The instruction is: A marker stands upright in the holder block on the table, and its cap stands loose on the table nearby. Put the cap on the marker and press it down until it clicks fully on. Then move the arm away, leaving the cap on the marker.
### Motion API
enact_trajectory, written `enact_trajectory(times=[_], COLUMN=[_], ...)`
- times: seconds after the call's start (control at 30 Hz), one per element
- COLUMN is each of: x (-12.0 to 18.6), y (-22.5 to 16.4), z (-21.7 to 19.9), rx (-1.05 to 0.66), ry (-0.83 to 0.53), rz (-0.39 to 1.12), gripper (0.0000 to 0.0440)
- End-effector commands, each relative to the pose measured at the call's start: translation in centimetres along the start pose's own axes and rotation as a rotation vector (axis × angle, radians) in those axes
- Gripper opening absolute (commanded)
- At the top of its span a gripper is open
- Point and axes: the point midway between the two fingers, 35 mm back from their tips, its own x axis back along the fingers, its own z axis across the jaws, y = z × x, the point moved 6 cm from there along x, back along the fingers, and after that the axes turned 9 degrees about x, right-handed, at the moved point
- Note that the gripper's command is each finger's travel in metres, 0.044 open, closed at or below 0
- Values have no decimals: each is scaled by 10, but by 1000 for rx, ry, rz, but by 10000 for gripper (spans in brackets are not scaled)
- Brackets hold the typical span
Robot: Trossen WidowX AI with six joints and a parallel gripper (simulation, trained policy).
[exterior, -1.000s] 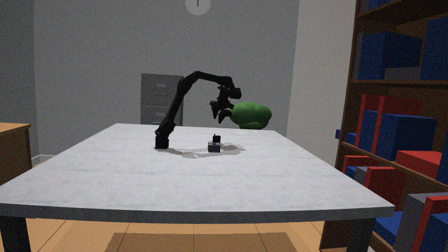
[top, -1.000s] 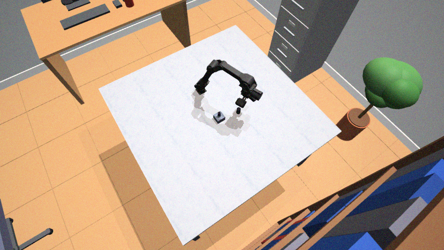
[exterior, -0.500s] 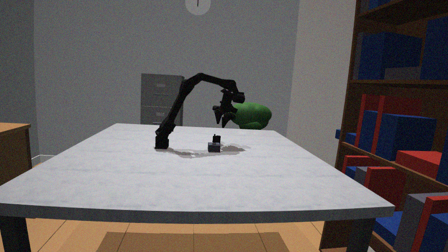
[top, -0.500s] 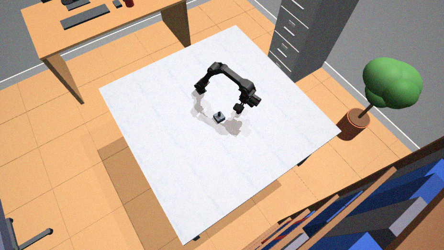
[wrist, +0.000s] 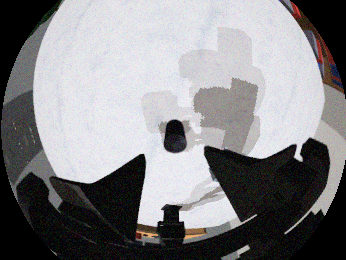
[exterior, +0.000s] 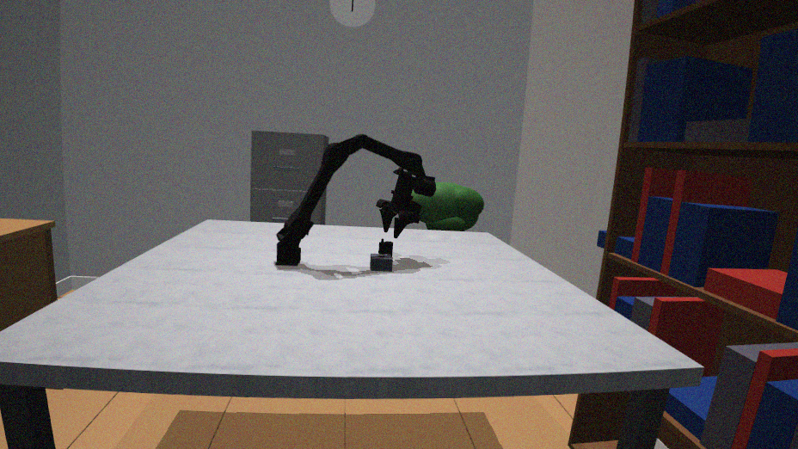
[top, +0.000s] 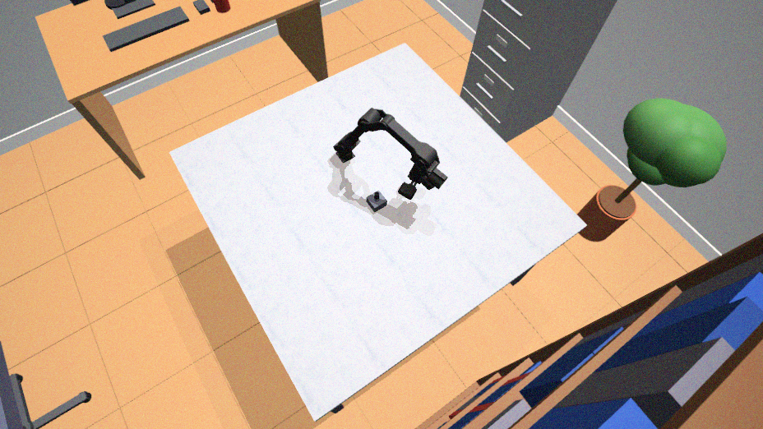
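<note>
The claw [top: 409,190] [exterior: 390,232] [wrist: 175,154] points down above the table [top: 341,277] [exterior: 334,323] [wrist: 100,75], its fingers well apart and nothing between them. The cap [exterior: 386,246] [wrist: 175,136] stands upright on the table below the claw, untouched. In the wrist view it lies a little beyond the fingertips, roughly centred across the gap; from above, the claw appears to hide it. The cap's long axis runs straight up and down, while the claw seems slightly tilted.

Farther out, to the cap's left in the top view, sits the holder block [top: 376,202] [exterior: 381,262], with the short, dark marker [top: 376,196] [exterior: 382,241] standing up from it, uncapped. The arm [top: 405,136] [exterior: 319,192] arches from its base to the claw.

The step in hand looks like reaching for the cap. The coming move probably needs a small shift to bring the cap fully between the fingers, then a straight descent; coming down off-centre could tip it.
</note>
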Motion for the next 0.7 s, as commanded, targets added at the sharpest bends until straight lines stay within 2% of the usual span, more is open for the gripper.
enact_trajectory(times=[0.0, 0.5, 0.67], x=[-14, -53, -60], y=[1, 4, 2], z=[-1, -1, 1], rx=[23, 113, 140], ry=[-10, -31, -44], rz=[31, 69, 72], gripper=[295, 260, 220])
